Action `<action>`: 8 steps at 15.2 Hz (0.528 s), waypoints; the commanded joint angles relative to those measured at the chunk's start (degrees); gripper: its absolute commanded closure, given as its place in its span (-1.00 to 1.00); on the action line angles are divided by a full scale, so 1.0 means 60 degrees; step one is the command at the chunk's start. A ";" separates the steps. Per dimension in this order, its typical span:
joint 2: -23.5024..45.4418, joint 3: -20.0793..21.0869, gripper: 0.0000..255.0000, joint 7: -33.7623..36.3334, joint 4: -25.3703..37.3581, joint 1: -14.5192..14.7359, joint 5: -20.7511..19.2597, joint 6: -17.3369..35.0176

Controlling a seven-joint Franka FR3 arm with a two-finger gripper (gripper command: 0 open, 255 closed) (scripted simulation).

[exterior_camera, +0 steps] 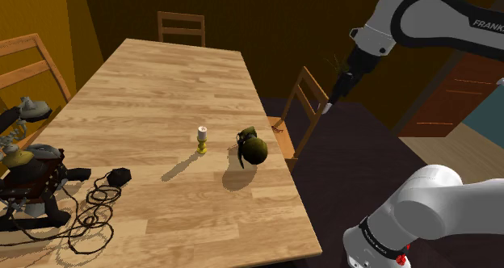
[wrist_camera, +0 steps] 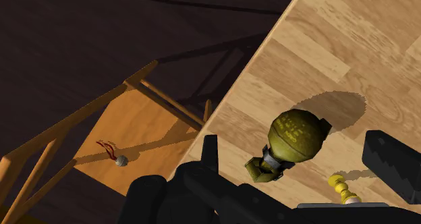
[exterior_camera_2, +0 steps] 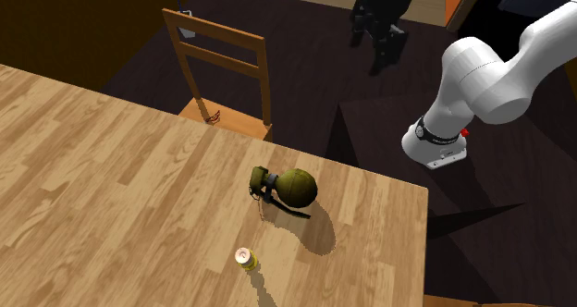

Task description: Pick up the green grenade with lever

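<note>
1. One grenade (exterior_camera: 252, 147) in play: olive green, lying on its side on the one wooden table (exterior_camera: 145, 81), close to the edge nearest the arm.
2. One small yellow candlestick (exterior_camera: 202, 140) with a white candle stands upright just beside the grenade, at its 9 o'clock in the shoulder view.
3. Three chairs ring the table in that view. The far chair (exterior_camera: 181, 26) is at the 12 o'clock end, the side chair (exterior_camera: 281, 131) at 3 o'clock, and the cropped chair (exterior_camera: 52, 64) at 9 o'clock, sliced by the picture's edge.
4. One gripper (exterior_camera: 326, 106) hangs in the air off the table, at the grenade's 2 o'clock and well apart from it. Its two fingers (wrist_camera: 210, 155) are spread wide and grasp nothing.
5. One dark gadget (exterior_camera: 36, 177) with a tangle of black cable (exterior_camera: 93, 206) sits at the table's 8 o'clock corner. It is partly cut off, and I can't tell what it is.
6. One tiny trinket (wrist_camera: 120, 160) with a red string lies on the side chair's seat, too small to name.
</note>
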 commanded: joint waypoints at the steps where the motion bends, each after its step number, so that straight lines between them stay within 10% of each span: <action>1: 0.0000 0.0000 -1.00 0.0000 0.0000 0.0000 0.0000 0.0000; 8: 0.1729 0.0170 -1.00 0.1081 -0.0541 0.0033 0.1000 0.1954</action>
